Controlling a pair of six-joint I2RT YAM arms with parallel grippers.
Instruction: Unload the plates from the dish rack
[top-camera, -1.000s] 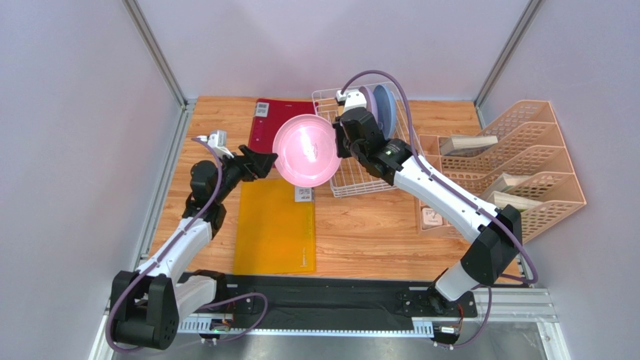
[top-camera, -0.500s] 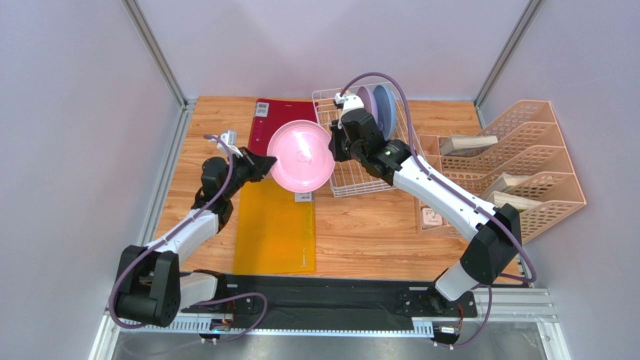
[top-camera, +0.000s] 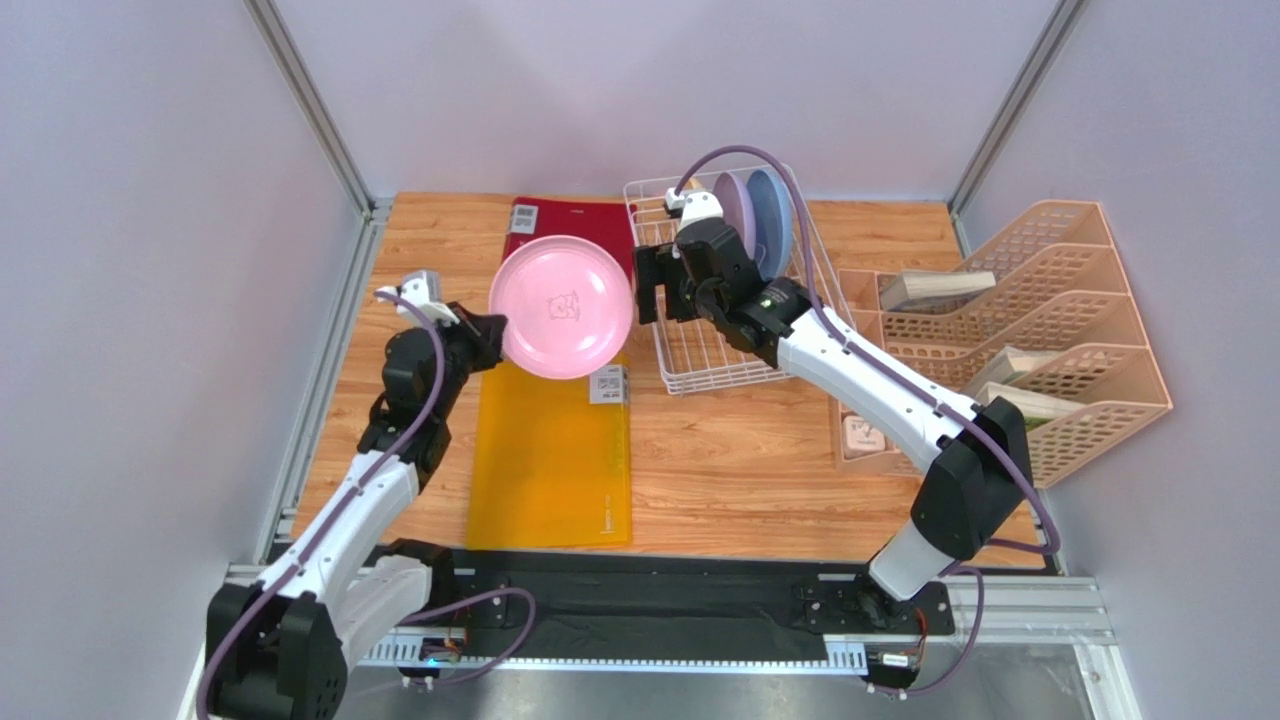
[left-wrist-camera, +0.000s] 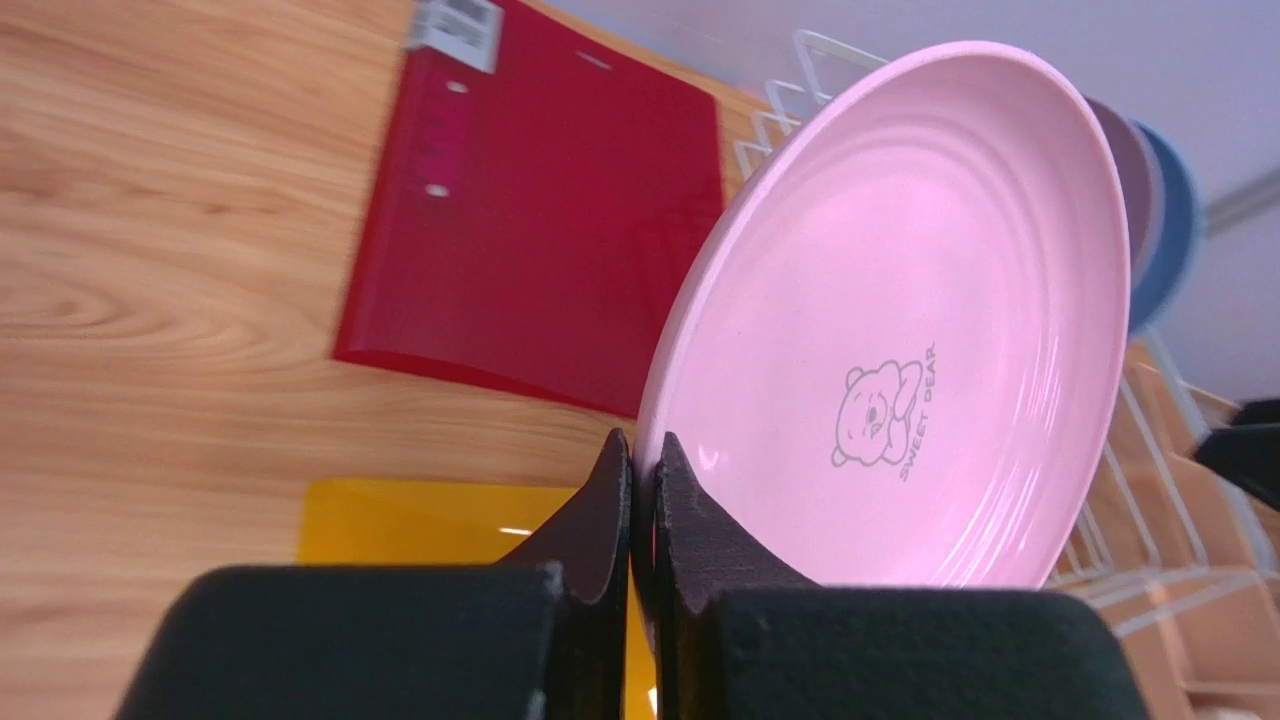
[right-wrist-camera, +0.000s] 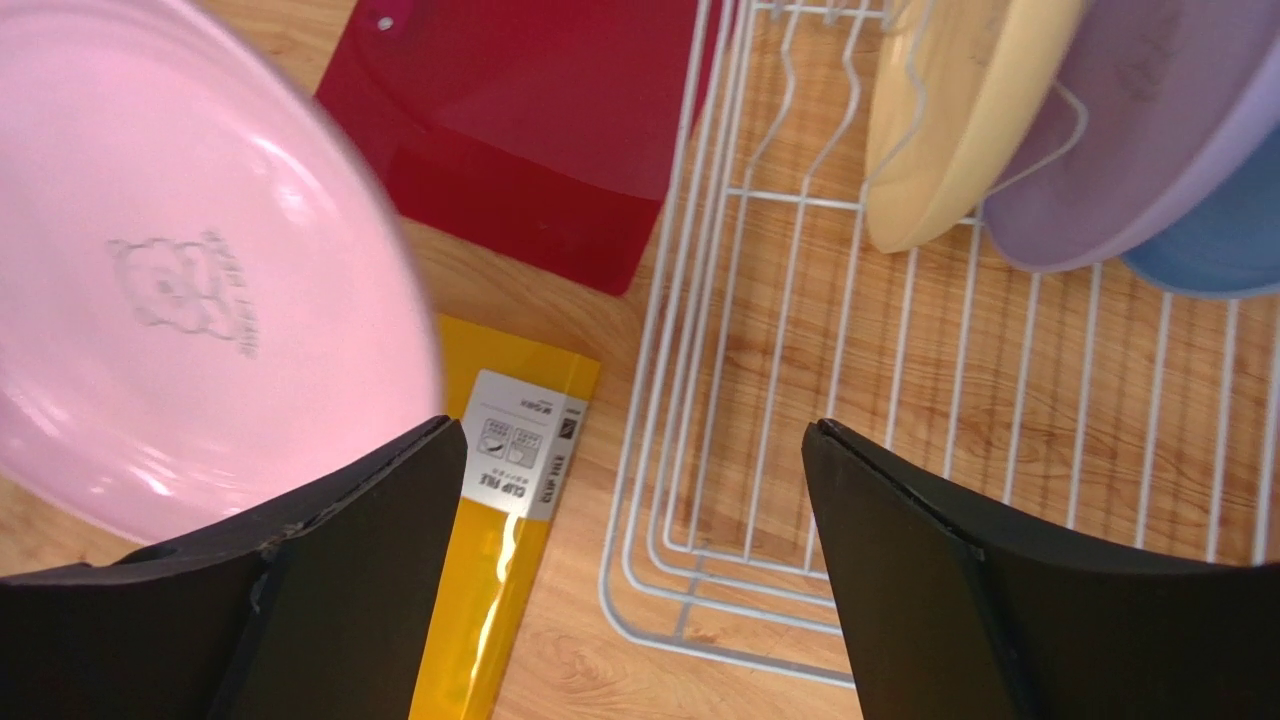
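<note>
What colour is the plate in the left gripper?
The plate is pastel pink with a small bear print; clearest in the left wrist view.

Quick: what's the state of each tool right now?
Left tool: shut on the rim of the pink plate.
Right tool: open, holding nothing.

Pretty sure I'm in a robotics lab test cell, not anybody's kitchen or office. My left arm (top-camera: 361, 495) and right arm (top-camera: 887, 398) are bolted to a black base plate (top-camera: 676, 593) on a metal rail (top-camera: 1037, 608) at the table's edge, with purple cables (top-camera: 751, 150) looping around. The wooden table (top-camera: 751, 450) is boxed in by plain grey walls (top-camera: 150, 300) and bare metal posts (top-camera: 308, 105). The stuff in here is a random mix too: a wire dish rack (top-camera: 706, 368) and a pink plate (top-camera: 559, 308) alongside a red folder (top-camera: 526, 255), a yellow folder (top-camera: 549, 465) and a peach file organiser (top-camera: 1082, 360).
</note>
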